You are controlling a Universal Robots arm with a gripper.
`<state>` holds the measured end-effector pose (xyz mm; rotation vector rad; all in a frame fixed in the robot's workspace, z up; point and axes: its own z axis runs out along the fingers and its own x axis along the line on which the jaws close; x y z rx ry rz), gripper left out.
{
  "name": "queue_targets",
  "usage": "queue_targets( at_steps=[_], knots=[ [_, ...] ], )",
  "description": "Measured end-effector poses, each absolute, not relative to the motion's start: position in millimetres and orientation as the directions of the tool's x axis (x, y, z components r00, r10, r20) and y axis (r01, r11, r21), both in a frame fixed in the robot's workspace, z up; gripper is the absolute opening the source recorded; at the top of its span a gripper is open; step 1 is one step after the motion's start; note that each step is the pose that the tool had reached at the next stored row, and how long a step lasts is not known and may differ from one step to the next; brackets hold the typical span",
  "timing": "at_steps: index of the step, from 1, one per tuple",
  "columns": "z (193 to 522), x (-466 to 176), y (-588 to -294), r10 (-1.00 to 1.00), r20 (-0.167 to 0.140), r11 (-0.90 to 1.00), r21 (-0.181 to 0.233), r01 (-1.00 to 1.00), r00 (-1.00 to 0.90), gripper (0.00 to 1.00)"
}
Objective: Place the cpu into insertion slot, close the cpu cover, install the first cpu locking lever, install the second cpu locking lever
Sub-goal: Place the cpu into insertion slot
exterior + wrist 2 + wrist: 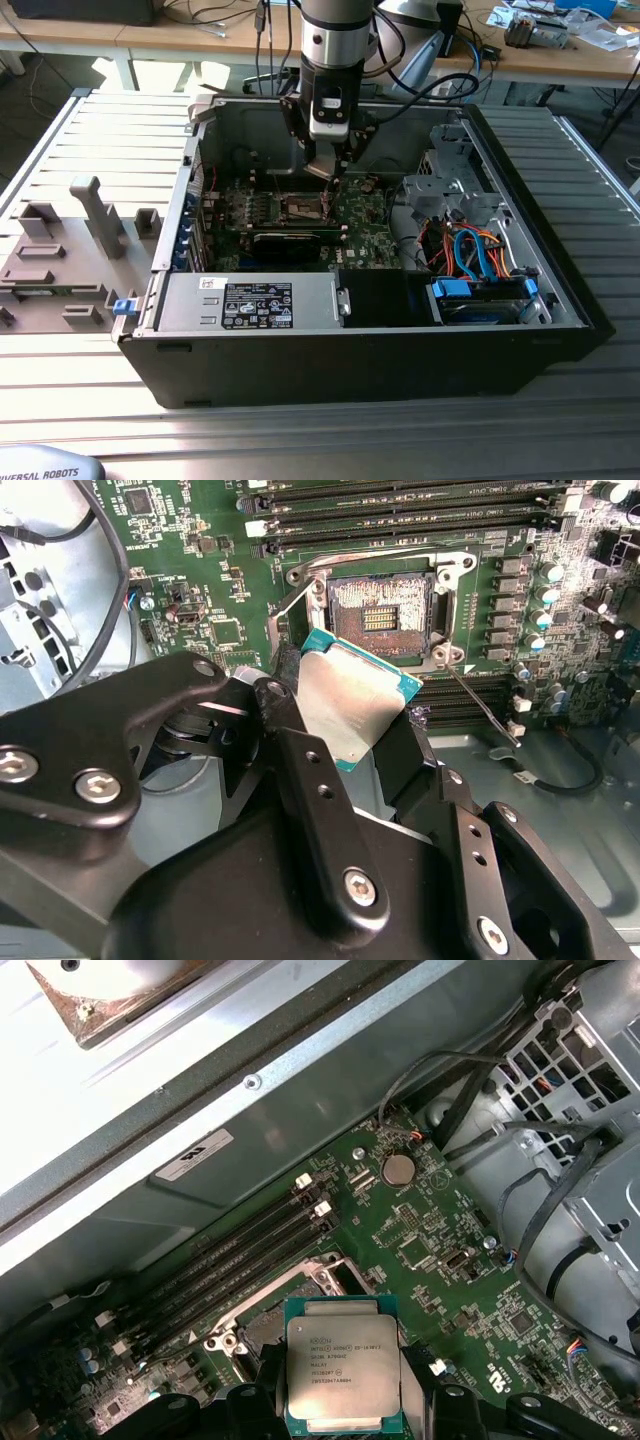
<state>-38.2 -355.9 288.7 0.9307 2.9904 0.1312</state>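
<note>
My gripper (345,735) is shut on the cpu (350,705), a small square chip with a silver top and a teal edge, clamped by its two black fingers (405,755) on opposite sides. In the first wrist view the cpu (343,1370) hangs tilted a little above the board. Just beyond it lies the insertion slot (380,605), its contacts bare inside a metal rim. In the exterior view the gripper (330,172) hangs inside the computer case over the insertion slot (303,207). I cannot tell the cpu cover apart from the slot's metal rim. A thin wire lever (480,705) sticks out beside the slot.
Memory slots (400,505) run along one side of the socket. Capacitors (545,590) stand beside it. A drive cage with cables (470,240) fills the exterior view's right of the case (350,370). A power supply (250,300) sits at the front. Grey fixtures (70,250) lie outside.
</note>
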Motion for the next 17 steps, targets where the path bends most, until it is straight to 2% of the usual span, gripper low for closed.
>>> queue_targets(
  at_steps=[17],
  knots=[
    [288.0,-38.2,-355.9,0.576,0.018,0.814,0.082,0.576,-0.817,0.54]
  ],
)
